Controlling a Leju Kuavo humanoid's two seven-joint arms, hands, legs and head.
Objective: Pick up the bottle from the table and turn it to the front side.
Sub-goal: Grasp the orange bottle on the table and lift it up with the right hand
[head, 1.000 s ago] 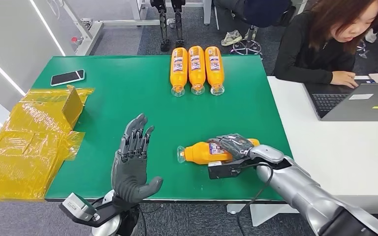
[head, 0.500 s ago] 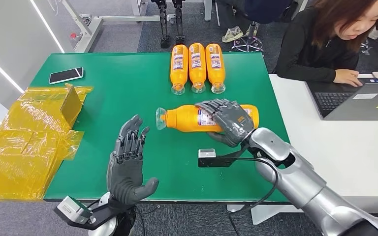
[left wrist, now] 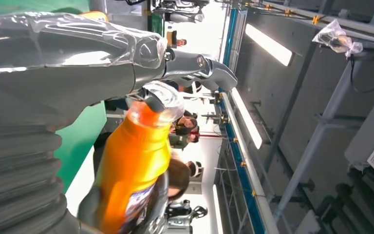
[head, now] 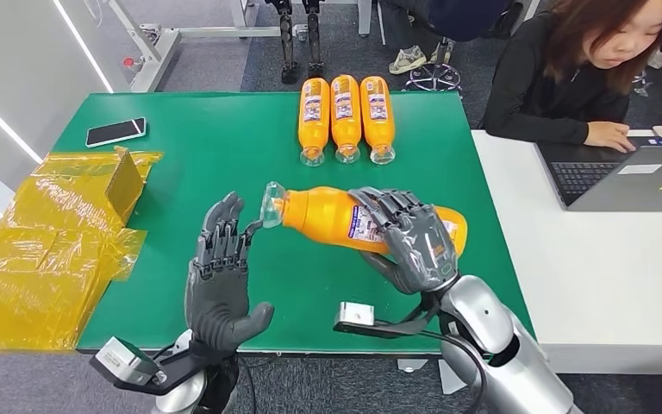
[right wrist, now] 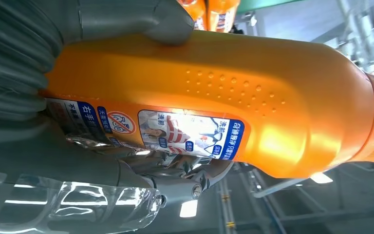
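Grey fingers wrap the middle of the orange bottle (head: pixel 345 217) as the right hand (head: pixel 409 237) holds it off the green desk (head: pixel 224 155), lying nearly level with its clear cap pointing toward the robot's left. Close by, the left hand (head: pixel 221 274) stands upright with fingers spread and nothing in it, fingertips just beside the cap; whether they touch it is hard to call.

From the right wrist view the bottle's plastic wall is smooth and glossy, with a dimpled patch and a slick printed label under the fingers. It looks full, so likely weighty, stiff enough for a firm squeeze, yet slippery when rolled. The safest hold seems to be the broad labelled middle, with the left hand taking the neck for the turn.

Farther back, three more orange bottles (head: pixel 345 119) lie side by side, caps toward the robot. Beyond, a person (head: pixel 586 69) works at a laptop (head: pixel 629 177).
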